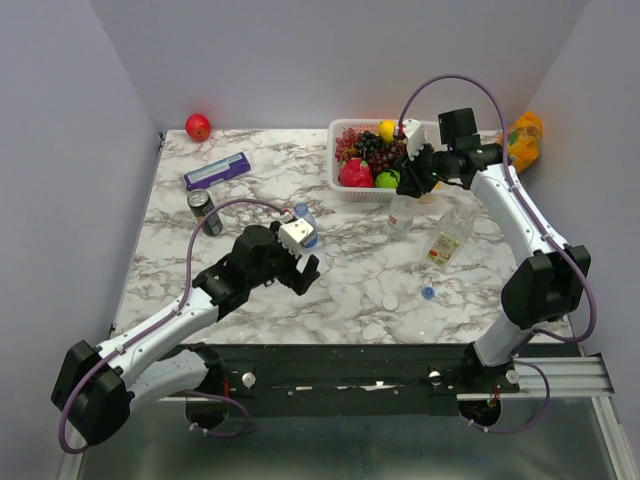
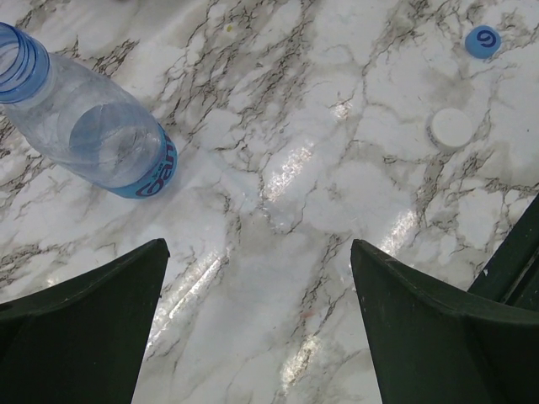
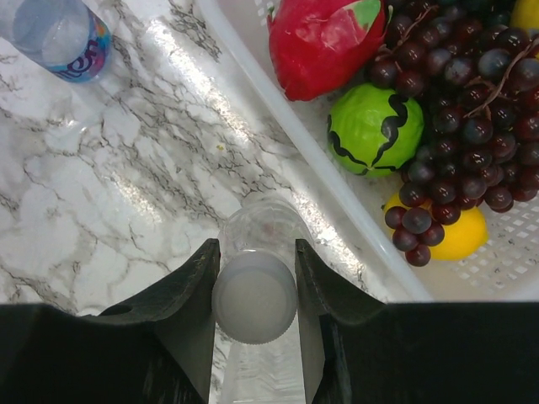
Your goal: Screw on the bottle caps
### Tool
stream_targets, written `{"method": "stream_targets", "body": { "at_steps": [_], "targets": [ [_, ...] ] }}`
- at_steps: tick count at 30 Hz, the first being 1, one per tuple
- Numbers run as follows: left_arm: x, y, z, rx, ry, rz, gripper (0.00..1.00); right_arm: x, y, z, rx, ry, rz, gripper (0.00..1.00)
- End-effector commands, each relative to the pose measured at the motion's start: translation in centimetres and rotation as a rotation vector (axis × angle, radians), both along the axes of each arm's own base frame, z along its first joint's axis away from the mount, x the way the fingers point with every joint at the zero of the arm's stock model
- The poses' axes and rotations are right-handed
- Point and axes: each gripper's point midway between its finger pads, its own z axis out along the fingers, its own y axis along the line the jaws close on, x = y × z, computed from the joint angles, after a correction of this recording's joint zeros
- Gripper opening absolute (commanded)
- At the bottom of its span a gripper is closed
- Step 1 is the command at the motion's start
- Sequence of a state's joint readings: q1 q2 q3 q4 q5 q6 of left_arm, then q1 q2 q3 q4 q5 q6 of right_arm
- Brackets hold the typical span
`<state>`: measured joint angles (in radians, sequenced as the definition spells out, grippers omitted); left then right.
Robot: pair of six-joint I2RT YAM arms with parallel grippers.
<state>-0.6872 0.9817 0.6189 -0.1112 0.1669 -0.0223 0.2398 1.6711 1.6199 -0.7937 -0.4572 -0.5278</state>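
Closest to the lens is the left gripper [image 2: 257,246], over the marble table [image 1: 160,250], a little to the left of the white basket [image 1: 345,192] and on the arms' side of it. Its jaws stand wide apart and hold nothing. The blue-labelled bottle [image 2: 93,126] is just beside this gripper, toward the basket, and its neck has no cap.

More to the right, well apart from the basket on the arms' side, a loose white cap [image 1: 390,301] and a blue cap [image 1: 428,293] lie flat on the marble, near each other.

Just in front of the basket wall stands the plain bottle [image 1: 400,213]. The right gripper [image 3: 254,252] is closed around a second white cap [image 3: 254,296], which sits on this bottle's neck.

Right of it, also near the basket front, is the bottle with the yellow-green label [image 1: 447,240].
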Motion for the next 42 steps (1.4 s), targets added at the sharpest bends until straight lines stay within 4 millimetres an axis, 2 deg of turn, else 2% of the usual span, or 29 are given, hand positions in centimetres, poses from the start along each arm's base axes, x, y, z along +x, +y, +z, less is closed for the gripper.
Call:
{"method": "stream_targets", "body": {
  "at_steps": [1, 6, 13, 23, 27, 28, 30, 32, 33, 35, 36, 37, 38, 39, 40, 42],
  "targets": [
    [0.9, 0.3, 0.6, 0.016, -0.012, 0.022, 0.98, 0.9, 0.4, -0.6, 0.019, -0.02, 0.021, 0.34],
    [1.2, 0.2, 0.6, 0.012, -0.009, 0.018, 0.98, 1.2, 0.0, -1.7, 0.025, 0.023, -0.014, 0.4],
    [1.4, 0.2, 0.5, 0.012, -0.005, 0.02, 0.98, 1.4, -0.2, -2.0, 0.018, 0.026, -0.025, 0.56],
    [1.4, 0.3, 0.2, 0.012, 0.001, 0.021, 0.98, 2.2, -0.5, -1.2, 0.005, -0.003, -0.026, 0.62],
    [2.1, 1.0, 0.4, 0.027, -0.012, 0.067, 0.99, 3.5, -0.2, 0.5, 0.006, -0.068, -0.015, 0.66],
    [2.8, 1.4, 1.2, 0.011, -0.006, 0.099, 0.99, 4.2, -0.1, 1.9, 0.011, -0.106, -0.014, 0.69],
    [2.7, 1.9, 2.0, 0.014, 0.019, 0.1, 0.99, 4.9, 0.2, 3.9, 0.032, -0.15, -0.014, 0.71],
    [3.0, 2.7, 4.1, -0.004, -0.023, 0.107, 0.99, 5.5, 0.9, 7.0, 0.073, -0.219, 0.002, 0.74],
    [2.9, 3.1, 4.5, -0.009, -0.023, 0.114, 0.99, 5.3, 1.5, 8.0, 0.107, -0.234, 0.03, 0.74],
    [3.4, 4.6, 6.7, -0.016, -0.089, 0.15, 0.99, 4.9, 3.4, 9.8, 0.153, -0.274, 0.073, 0.74],
    [3.7, 5.4, 7.2, -0.013, -0.096, 0.183, 0.99, 4.7, 4.3, 10.1, 0.161, -0.28, 0.092, 0.75],
    [4.1, 6.2, 8.5, -0.02, -0.122, 0.215, 0.98, 3.8, 6.4, 10.1, 0.166, -0.276, 0.138, 0.75],
    [4.5, 7.0, 9.3, -0.024, -0.14, 0.25, 0.99, 3.4, 7.7, 10.5, 0.167, -0.281, 0.162, 0.75],
    [5.5, 8.7, 9.9, -0.018, -0.156, 0.326, 0.98, 3.2, 9.0, 9.7, 0.154, -0.266, 0.176, 0.75],
    [6.0, 9.6, 11.2, -0.024, -0.185, 0.365, 0.99, 1.8, 11.7, 9.4, 0.164, -0.249, 0.229, 0.75],
    [7.3, 11.7, 12.6, -0.033, -0.231, 0.448, 0.98, 0.8, 14.4, 8.4, 0.18, -0.206, 0.274, 0.76]
  ]
}}
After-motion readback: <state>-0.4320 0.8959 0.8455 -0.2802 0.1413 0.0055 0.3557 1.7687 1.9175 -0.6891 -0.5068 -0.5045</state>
